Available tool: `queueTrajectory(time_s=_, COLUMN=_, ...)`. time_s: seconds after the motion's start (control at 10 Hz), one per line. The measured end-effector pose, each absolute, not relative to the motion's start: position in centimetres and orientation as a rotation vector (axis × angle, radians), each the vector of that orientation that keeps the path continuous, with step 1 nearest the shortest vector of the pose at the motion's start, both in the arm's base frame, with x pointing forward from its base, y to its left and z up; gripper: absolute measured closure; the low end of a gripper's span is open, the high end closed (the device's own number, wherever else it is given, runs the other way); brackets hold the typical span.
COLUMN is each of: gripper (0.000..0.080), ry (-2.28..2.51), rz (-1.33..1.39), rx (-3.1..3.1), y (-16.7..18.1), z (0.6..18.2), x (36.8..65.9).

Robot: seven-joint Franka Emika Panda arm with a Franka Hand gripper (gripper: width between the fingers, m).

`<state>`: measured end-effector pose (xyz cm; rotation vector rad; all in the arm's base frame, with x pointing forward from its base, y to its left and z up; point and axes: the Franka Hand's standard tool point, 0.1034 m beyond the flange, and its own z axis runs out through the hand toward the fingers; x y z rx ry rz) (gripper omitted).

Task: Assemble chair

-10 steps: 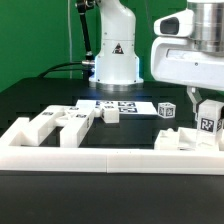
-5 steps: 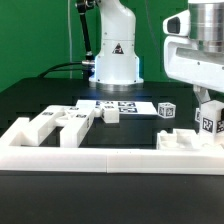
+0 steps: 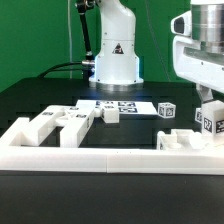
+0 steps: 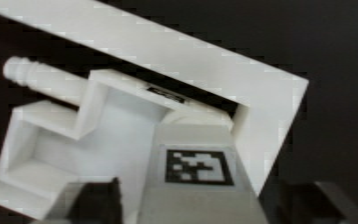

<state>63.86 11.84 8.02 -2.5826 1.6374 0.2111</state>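
In the exterior view my gripper (image 3: 207,108) hangs at the exterior view's right over a white chair piece with a tag (image 3: 208,122). That piece stands on a low white chair part (image 3: 183,142). In the wrist view my gripper (image 4: 202,203) straddles the tagged piece (image 4: 199,165). One dark finger (image 4: 98,200) lies at its edge; a dark gap separates the other finger (image 4: 311,198) from it. The jaws stand apart, open. A stubby peg (image 4: 34,72) sticks out of the piece's far end. More chair pieces (image 3: 60,125) lie at the exterior view's left.
The long white border rail (image 3: 100,160) runs along the front. The marker board (image 3: 120,104) lies in front of the robot base (image 3: 115,55). A small white cube (image 3: 112,115) and a tagged cube (image 3: 167,110) sit loose near the board.
The hand has shifted toward the exterior view's right. The tagged piece has shifted slightly the same way.
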Motion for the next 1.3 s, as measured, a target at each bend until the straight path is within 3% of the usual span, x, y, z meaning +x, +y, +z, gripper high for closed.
queueTrajectory(time_s=0.1, gripper=0.0318, ry=1.571, rz=0.204, rx=-2.619, y=11.93, z=7.89, x=63.79)
queueTrajectory(time_s=0.2, gripper=0.0179, ry=1.415, rz=0.184, rx=-2.697, y=11.86, z=7.68, x=63.76)
queueTrajectory(time_s=0.3, gripper=0.0158, ry=1.261, rz=0.172, rx=-2.765, y=11.82, z=7.45, x=63.63)
queueTrajectory(time_s=1.3, gripper=0.015, ry=0.116, rz=0.086, rx=-3.004, y=11.07, z=7.93, x=64.11)
